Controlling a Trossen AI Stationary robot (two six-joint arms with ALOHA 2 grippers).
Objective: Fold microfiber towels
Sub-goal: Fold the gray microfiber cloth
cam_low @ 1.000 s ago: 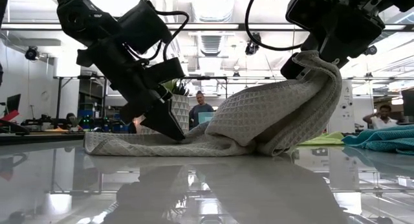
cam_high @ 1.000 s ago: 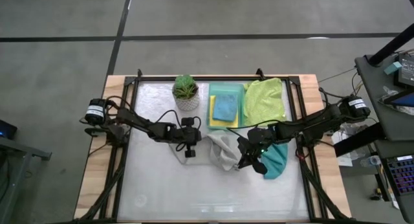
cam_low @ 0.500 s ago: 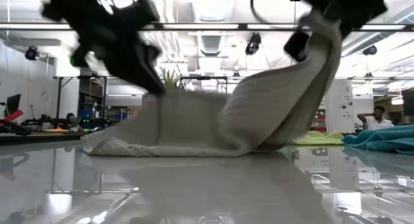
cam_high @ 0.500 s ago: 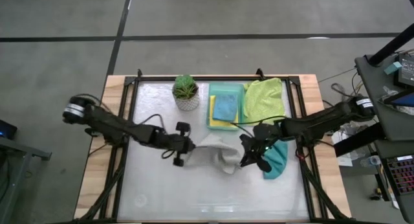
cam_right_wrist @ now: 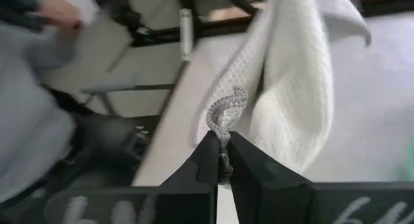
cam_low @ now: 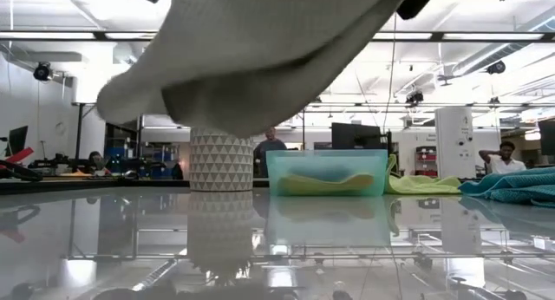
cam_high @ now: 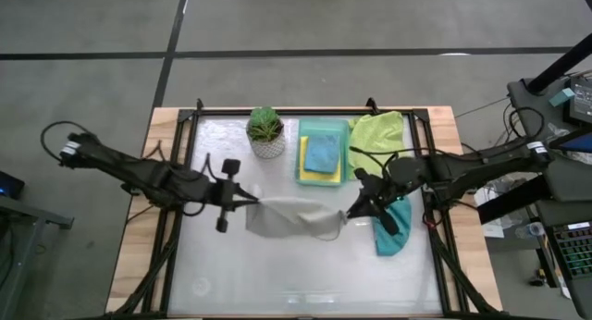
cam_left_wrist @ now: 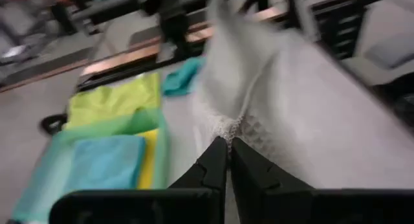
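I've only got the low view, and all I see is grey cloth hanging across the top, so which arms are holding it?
Observer: Both. In the high view the pale grey towel is stretched between the left end effector and the right end effector.
Operator: Are they really clamped on it?
Observer: Yes. The left wrist view shows its fingers shut on a pinch of the grey weave, and the right wrist view shows the same on a bunched corner.
Operator: What is in that tray behind?
Observer: From above, the mint-green tray holds the light blue towel lying on the yellow towel.
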